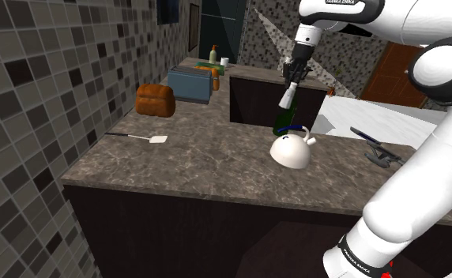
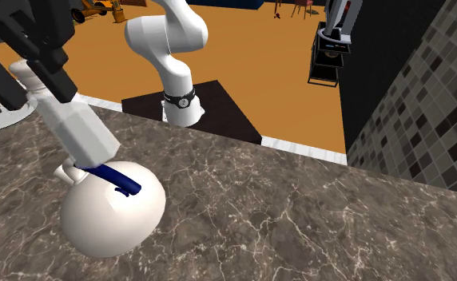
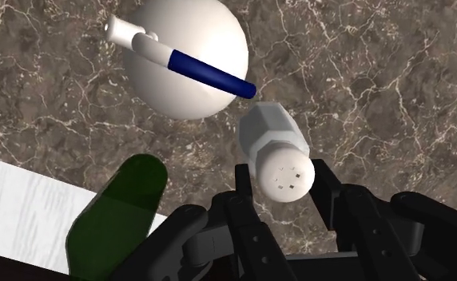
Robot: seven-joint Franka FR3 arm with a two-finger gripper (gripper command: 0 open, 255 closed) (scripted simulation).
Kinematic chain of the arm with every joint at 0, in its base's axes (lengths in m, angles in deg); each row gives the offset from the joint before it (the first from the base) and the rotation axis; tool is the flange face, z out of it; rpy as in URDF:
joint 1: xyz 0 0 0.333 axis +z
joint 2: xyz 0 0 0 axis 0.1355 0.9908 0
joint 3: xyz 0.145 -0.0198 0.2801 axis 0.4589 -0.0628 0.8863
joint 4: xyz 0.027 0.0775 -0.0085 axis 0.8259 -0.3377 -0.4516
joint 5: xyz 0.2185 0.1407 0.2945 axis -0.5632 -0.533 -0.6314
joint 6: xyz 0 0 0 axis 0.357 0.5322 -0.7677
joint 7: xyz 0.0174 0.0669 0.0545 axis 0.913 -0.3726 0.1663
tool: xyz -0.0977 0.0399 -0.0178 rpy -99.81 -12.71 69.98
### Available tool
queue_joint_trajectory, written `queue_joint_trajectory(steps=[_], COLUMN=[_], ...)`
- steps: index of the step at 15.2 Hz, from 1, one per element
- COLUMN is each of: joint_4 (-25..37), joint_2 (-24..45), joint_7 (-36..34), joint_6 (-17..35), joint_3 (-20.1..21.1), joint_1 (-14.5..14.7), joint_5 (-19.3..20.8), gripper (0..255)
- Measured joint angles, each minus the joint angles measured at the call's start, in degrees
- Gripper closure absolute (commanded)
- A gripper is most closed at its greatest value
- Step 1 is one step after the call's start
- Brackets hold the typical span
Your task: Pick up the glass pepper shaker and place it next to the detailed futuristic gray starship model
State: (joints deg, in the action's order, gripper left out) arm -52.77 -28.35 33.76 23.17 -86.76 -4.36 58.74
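Observation:
The pepper shaker [image 3: 276, 150] is drawn white, faceted, with a holed cap. My gripper [image 3: 281, 182] is shut on it near the cap, one black finger on each side. In the shoulder view the gripper [image 1: 291, 77] holds the shaker [image 1: 287, 98] in the air, tilted, just above a green bottle [image 1: 283, 123]. In the second exterior view the shaker [image 2: 77, 126] slants down from the gripper [image 2: 37, 80] toward a white kettle [image 2: 111, 211]. The gray starship model [image 1: 379, 152] lies on the marble counter [image 1: 351, 118] at the shoulder view's right, apart from the shaker.
The white kettle [image 1: 291, 150] with a blue handle stands on the marble counter [image 1: 193, 162] under the shaker, beside the green bottle [image 3: 119, 219]. Farther toward the shoulder view's left are a spatula [image 1: 147, 138], a bread loaf [image 1: 155, 100] and a toaster [image 1: 191, 84].

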Motion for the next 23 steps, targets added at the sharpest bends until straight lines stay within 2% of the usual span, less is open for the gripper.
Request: queue_joint_trajectory(steps=[4, 13, 21, 23], joint_4=[-1.71, -0.27, 8.42, 12.24], joint_2=[-1.70, 0.04, 6.85, 10.09], joint_7=[5.24, 17.52, 29.80, 32.74], joint_6=[-0.24, -0.74, -3.75, -4.80], joint_3=[-2.70, -9.05, -14.94, -16.16], joint_1=[-2.58, -8.49, -15.19, -17.22], joint_5=[0.59, 0.84, -1.20, -2.52], gripper=[255, 255, 255, 255])
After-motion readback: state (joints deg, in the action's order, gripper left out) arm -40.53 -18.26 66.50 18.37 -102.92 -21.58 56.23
